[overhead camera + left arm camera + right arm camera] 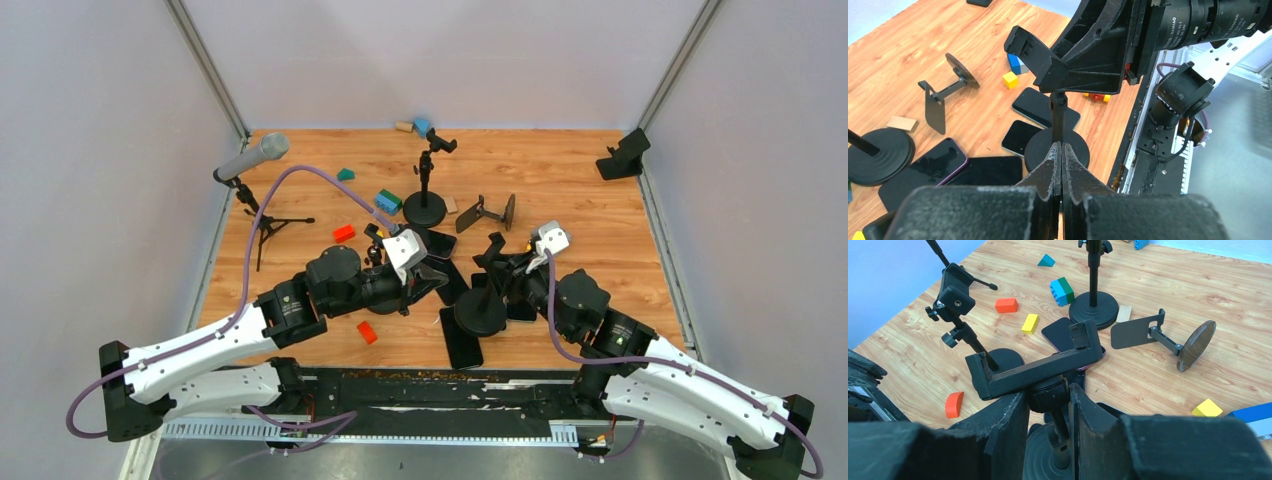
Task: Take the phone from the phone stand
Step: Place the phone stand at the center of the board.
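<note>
Wood-grain tabletop (580, 200) under pale walls (450, 60), strewn with coloured blocks (343, 233). Closest to the arms a dark phone (460, 340) lies flat by the near edge. Just beyond it stands the phone stand (480, 310), its cradle (1035, 371) empty, so the removal looks done. The right gripper (1048, 396) clamps the stand's neck just under the cradle. The left gripper (1062, 162) sits just beside the stand, fingers pressed together with nothing seen between them. More phones (1045, 107) lie flat around the base, and which one came off cannot be told. Letting go seems all that is left. From above, both arms cover parts of the phones
</note>
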You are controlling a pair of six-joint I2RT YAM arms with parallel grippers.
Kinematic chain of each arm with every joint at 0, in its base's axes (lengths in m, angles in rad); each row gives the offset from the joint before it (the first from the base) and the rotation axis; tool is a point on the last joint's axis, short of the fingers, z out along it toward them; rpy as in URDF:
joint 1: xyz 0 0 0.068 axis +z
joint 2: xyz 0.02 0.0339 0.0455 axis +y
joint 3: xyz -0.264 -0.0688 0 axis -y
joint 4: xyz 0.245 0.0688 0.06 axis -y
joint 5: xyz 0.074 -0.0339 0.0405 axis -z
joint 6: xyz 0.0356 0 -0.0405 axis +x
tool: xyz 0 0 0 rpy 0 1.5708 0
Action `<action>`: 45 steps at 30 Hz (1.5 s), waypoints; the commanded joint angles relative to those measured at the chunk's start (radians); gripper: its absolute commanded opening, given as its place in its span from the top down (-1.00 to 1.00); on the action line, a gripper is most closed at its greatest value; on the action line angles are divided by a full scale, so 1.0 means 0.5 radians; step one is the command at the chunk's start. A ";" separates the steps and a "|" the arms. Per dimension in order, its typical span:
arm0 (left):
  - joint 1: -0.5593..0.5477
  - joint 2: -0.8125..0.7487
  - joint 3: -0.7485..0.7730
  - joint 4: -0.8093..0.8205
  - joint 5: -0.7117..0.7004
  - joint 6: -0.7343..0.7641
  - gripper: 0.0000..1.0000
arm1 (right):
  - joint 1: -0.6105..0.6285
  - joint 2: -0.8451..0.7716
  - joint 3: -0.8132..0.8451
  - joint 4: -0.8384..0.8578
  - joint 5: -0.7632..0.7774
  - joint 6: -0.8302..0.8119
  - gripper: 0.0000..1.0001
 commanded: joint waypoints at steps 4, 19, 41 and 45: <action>0.026 0.001 0.000 0.010 -0.015 -0.052 0.98 | 0.002 -0.031 0.076 0.138 0.049 0.042 1.00; 0.065 0.080 0.033 -0.025 -0.006 -0.128 1.00 | 0.002 -0.029 0.074 0.128 0.070 0.051 1.00; 0.039 -0.012 -0.592 0.131 -0.349 -0.672 0.35 | 0.002 -0.053 0.147 0.032 0.402 0.046 1.00; 0.019 -0.037 -0.578 0.116 -0.316 -0.644 0.33 | -0.075 0.125 0.344 -0.115 0.512 -0.024 1.00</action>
